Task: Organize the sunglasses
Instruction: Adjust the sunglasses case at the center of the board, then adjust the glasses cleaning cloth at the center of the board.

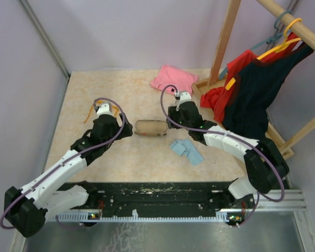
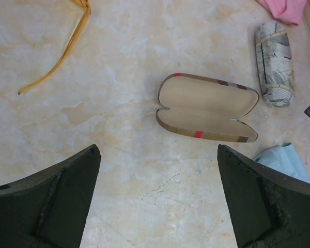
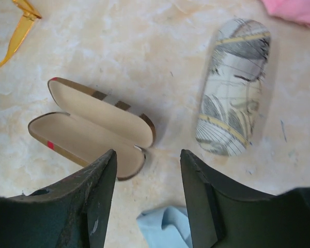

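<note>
On the left half of the table point(image 1: 127, 84), the orange-amber sunglasses point(image 3: 23, 30) lie flat on the marbled surface.

Position relative to the end effectors:
- Left gripper point(image 2: 157, 194): jaws spread wide, nothing between them. The sunglasses lie ahead of it and to its left, well apart from the fingertips.
- Right gripper point(image 3: 147, 199): jaws partly apart, nothing held. The sunglasses lie far to its left, beyond the brown case point(image 3: 93, 126).

The brown case lies open between the two grippers, its cream lining facing up. The grey-patterned case point(image 3: 235, 85) lies closed to the right of the brown case, apart from it.

View differences:
- Both wrist views show the grey-patterned case; the top view does not, as the right arm covers that area.
- Each wrist view shows only part of the sunglasses, a thin arm running off the top left edge.
- Only the top view shows the wooden rack point(image 1: 226, 37) with its red and black garments point(image 1: 252, 89) at the right.
- The light blue cloth point(image 1: 186, 150) and the pink cloth point(image 1: 173, 79) appear whole in the top view only.
</note>
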Available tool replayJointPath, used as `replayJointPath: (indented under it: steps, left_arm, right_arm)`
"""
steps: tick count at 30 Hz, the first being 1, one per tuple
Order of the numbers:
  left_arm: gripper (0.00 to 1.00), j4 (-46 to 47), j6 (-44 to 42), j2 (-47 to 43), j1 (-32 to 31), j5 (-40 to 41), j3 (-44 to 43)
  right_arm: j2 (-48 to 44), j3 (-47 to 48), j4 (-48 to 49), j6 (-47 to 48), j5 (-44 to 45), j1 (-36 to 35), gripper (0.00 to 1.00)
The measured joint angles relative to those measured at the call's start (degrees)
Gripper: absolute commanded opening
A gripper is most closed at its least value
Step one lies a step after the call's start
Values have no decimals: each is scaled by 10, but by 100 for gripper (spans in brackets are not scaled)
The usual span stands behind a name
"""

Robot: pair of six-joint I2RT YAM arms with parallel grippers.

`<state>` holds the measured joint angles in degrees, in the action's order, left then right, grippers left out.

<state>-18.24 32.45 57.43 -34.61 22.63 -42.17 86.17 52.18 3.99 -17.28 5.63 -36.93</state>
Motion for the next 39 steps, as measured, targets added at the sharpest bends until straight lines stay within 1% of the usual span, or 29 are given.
replayJointPath:
  steps: [3, 5, 8, 11, 15, 19, 24, 28, 35, 39]
  left_arm:
    - [99, 16, -10, -26, 0, -7, 15]
    - [100, 24, -15, -28, 0, -13, 18]
    - [99, 30, -20, -18, 0, -22, 18]
    - [99, 30, -24, -3, 0, -30, 18]
    - [98, 29, -25, 3, 0, -42, 18]
    - [98, 29, -27, 3, 0, -47, 18]
    - [98, 29, -29, 2, 0, -49, 18]
    - [99, 29, -29, 2, 0, -49, 19]
    - [99, 30, -29, -1, 0, -49, 22]
    - [98, 31, -29, -1, 0, -50, 23]
  right_arm:
    - [-51, -35, -24, -28, 24, 2, 51]
    - [-73, -54, -45, -40, 23, 7, 48]
    - [-87, -79, -75, -43, -3, 16, 42]
    - [-87, -95, -107, -34, -49, 18, 41]
    - [-83, -98, -125, -12, -88, 18, 41]
    - [-68, -98, -125, 11, -103, 18, 40]
    - [-21, -88, -129, 43, -116, 18, 37]
    - [10, -74, -127, 59, -127, 18, 36]
    - [14, -64, -122, 82, -131, 18, 41]
    - [14, -58, -121, 90, -131, 18, 40]
